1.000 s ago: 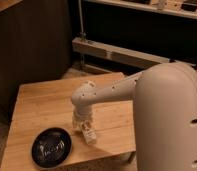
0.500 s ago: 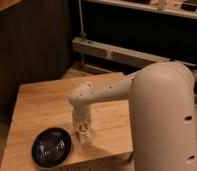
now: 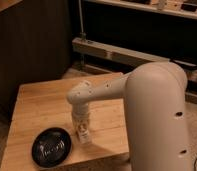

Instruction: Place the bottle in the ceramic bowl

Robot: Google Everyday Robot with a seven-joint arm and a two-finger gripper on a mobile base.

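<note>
Hanging from the pale arm (image 3: 152,100), the gripper (image 3: 82,130) is found pointed straight down over the near part of the wooden table (image 3: 37,100), just right of the ceramic bowl (image 3: 52,146). Whether it is wide, narrow or closed on anything cannot be told from this view.

The bottle (image 3: 84,138) is taken to be the small cream-white shape at the gripper's lower end. It is located just beside the bowl's right rim and outside the bowl. Whether it is resting on the table or held clear of it cannot be determined.

The bottle is judged to be light, stiff and smooth-sided, and therefore liable to slip. A hold across its wider body is advised rather than at the narrower cap end. The bowl is judged hard, glossy and breakable, so the bottle should be lowered into it, not dropped. The bowl is seen to be empty and is wider than the bottle.

Counted: one bottle, one bowl, one table, one arm, one gripper.
</note>
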